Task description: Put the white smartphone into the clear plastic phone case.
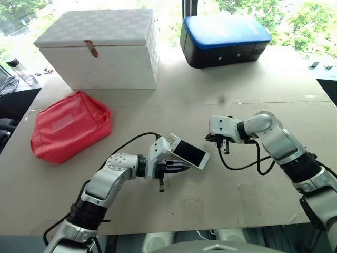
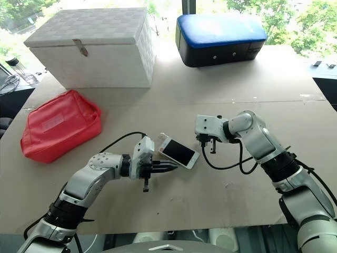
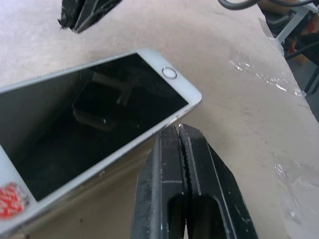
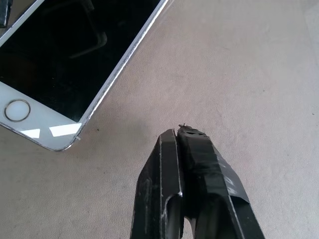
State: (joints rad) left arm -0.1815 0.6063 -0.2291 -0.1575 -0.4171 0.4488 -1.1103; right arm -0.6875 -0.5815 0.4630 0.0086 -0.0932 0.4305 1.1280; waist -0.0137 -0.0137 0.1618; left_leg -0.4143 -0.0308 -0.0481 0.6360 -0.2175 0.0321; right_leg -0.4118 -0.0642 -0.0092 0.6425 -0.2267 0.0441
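Beige table (image 1: 221, 190) spreads under both arms, windows and trees behind. Left pincer (image 1: 179, 166) is pressed shut on nothing, its tips just under the white smartphone's (image 1: 188, 153) long edge. Right pincer (image 1: 225, 146) is likewise shut and empty, near the phone's home-button end. The phone sits tilted, screen up, between them. Seating it in the case looks not yet finished; next, I judge, one pincer must reopen to grip an edge. A red sticker (image 3: 11, 199) marks the phone; its writing is unreadable.
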